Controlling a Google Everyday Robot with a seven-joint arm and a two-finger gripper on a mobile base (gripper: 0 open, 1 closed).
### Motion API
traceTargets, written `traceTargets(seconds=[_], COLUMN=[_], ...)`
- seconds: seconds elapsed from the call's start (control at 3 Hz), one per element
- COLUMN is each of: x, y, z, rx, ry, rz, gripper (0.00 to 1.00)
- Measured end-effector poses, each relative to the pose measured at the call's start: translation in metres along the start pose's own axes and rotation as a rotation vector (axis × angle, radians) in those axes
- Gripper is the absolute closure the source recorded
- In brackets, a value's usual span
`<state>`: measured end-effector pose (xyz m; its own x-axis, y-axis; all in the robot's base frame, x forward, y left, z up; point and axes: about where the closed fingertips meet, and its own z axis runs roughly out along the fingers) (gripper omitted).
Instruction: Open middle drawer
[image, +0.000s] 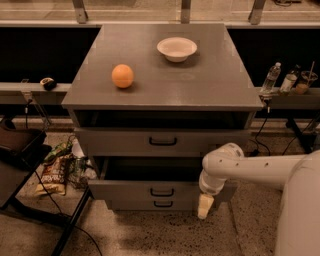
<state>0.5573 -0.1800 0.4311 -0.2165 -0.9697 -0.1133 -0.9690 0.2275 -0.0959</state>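
- The middle drawer (125, 190) of the grey bench (165, 95) stands pulled out toward the near side, with its dark inside showing.
- A small black handle (162, 192) sits at the centre of its low front.
- The claw (205, 206) points down at the right end of that front, below the bent white arm (250, 167).
- The claw is wide open, but I cannot tell whether it touches the drawer.
- On the bench top, an orange (122, 76) lies to the left and a white bowl (177, 48) sits farther back and to the right.

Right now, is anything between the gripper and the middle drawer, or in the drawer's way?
Nothing visible. The gripper hangs at the right front corner of the middle drawer; the floor ahead looks clear, though a black stand leg slants near its left corner.
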Motion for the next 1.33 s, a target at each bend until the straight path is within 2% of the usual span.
traceTargets(seconds=[0.33, 1.33], x=[0.007, 0.004], y=[0.056, 0.060], z=[0.002, -0.011], rx=[-0.030, -0.038], ry=[0.009, 0.022], rz=[-0.013, -0.017], gripper=[0.19, 0.88])
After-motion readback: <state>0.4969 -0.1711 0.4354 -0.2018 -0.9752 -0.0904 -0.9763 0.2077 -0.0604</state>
